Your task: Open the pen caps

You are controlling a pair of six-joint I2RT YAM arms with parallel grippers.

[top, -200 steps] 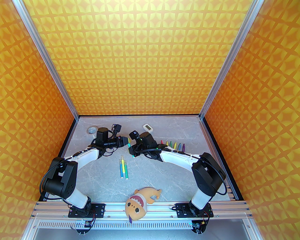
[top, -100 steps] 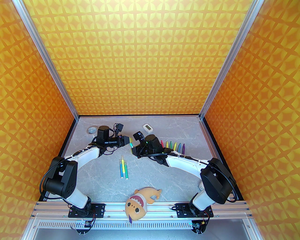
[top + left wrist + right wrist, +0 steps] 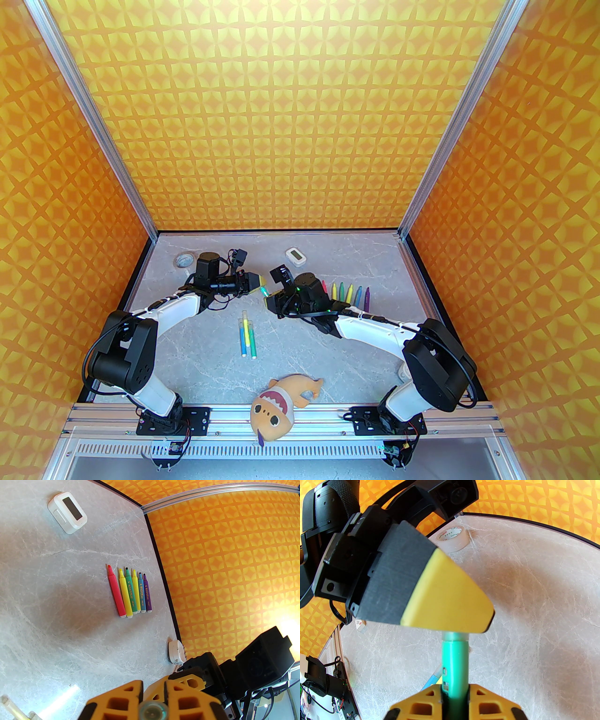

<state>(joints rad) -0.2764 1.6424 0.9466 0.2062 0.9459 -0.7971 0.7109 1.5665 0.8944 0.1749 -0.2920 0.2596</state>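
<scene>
Right wrist view has the pale cap (image 3: 454, 636) seated on a green pen (image 3: 454, 662), pinched in the closed left gripper (image 3: 464, 620), while the right gripper (image 3: 454, 700) clamps the barrel, all held above the table (image 3: 534, 597). The pull-off looks to be in hand, and the next move likely calls for drawing both straight apart along the pen. Six uncapped pens (image 3: 347, 293) lie in a row to the right and a few more pens (image 3: 247, 335) nearer; the tape roll (image 3: 184, 259), clock (image 3: 295, 255) and plush fish (image 3: 281, 403) sit well apart, so only the crowded wrists seem a hindrance.

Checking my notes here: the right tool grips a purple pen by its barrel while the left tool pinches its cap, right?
Not quite. The pen in the right tool is green, not purple; the right wrist view shows it. The rest holds: barrel gripped, and the left tool pinches its cap.
</scene>
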